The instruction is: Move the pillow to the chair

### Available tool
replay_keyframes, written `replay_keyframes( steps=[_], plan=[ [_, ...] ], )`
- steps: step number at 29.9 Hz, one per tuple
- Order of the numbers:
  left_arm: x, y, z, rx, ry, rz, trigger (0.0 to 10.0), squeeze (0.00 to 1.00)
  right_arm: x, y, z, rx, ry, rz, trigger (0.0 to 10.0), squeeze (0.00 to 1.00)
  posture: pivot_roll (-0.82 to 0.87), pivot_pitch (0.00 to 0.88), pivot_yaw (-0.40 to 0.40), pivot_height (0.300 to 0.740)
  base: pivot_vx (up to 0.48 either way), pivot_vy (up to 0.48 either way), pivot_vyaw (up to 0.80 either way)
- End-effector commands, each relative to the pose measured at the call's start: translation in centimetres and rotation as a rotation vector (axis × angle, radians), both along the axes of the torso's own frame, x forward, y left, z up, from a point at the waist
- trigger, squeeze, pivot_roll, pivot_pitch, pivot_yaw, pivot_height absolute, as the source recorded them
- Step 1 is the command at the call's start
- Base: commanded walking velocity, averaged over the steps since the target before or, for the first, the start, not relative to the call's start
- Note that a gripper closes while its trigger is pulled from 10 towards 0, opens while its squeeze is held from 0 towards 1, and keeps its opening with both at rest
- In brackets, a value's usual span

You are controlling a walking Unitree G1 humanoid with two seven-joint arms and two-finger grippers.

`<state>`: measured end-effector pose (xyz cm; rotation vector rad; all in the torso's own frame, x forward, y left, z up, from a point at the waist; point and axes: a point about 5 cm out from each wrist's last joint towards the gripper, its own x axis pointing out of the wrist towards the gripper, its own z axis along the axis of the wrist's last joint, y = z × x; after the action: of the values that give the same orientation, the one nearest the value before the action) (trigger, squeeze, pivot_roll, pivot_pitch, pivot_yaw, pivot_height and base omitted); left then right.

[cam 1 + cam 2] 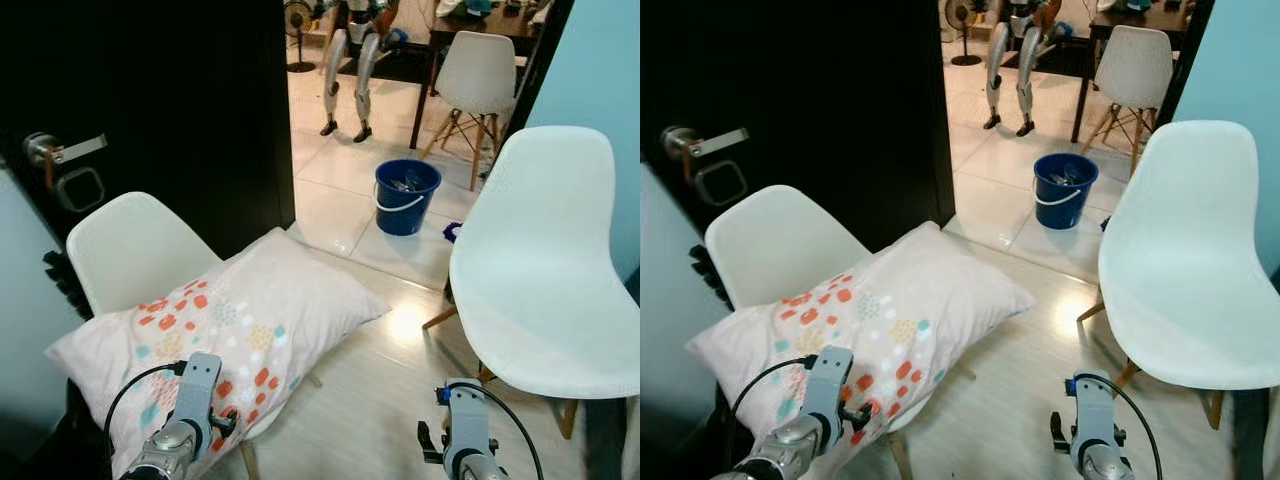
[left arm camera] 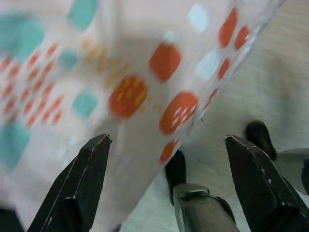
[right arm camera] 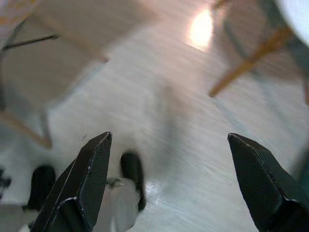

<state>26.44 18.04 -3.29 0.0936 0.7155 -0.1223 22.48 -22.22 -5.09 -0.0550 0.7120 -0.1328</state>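
Note:
A white pillow (image 1: 230, 320) with orange and teal dots lies across the seat of the left white chair (image 1: 130, 245), its near end hanging over the front edge. My left gripper (image 2: 167, 140) is open at that near end, and the dotted cover (image 2: 125, 82) lies close before its fingers (image 2: 82, 179). I cannot tell whether they touch it. The left wrist (image 1: 193, 400) shows low against the pillow's front. A second white chair (image 1: 540, 270) stands on the right with a bare seat. My right gripper (image 3: 169, 137) hangs open over the floor between the chairs, holding nothing.
A black door (image 1: 180, 110) with a lever handle (image 1: 65, 150) stands behind the left chair. Through the doorway are a blue bucket (image 1: 407, 195), another robot's legs (image 1: 345, 85), a third white chair (image 1: 478, 70) and a dark table. A teal wall (image 1: 600, 70) is on the right.

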Motion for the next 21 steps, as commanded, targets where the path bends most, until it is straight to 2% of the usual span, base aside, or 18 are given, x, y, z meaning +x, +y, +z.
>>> replay_keyframes(
  steps=[1, 17, 21],
  plan=[
    [-0.95, 0.1, -0.76, 0.002, 0.04, 0.008, 10.0, 0.0, 0.28, 0.04, 0.2, -0.009, -0.012, 0.019, 10.0, 0.0, -0.06, 0.118, -0.004, 0.74, -0.307, 0.0, 0.0],
    [-0.98, -0.06, -0.82, -0.004, 0.041, 0.017, 10.0, 0.0, 0.25, -0.13, 0.19, -0.016, -0.003, 0.029, 10.0, 0.0, -0.06, 0.115, -0.009, 0.74, -0.311, 0.0, 0.0],
    [-1.05, 0.02, -0.89, 0.022, 0.051, 0.006, 10.0, 0.0, 0.22, -0.11, 0.16, -0.021, 0.004, 0.047, 10.0, 0.0, -0.06, 0.113, -0.009, 0.74, -0.148, 0.0, -0.77]
  ],
)
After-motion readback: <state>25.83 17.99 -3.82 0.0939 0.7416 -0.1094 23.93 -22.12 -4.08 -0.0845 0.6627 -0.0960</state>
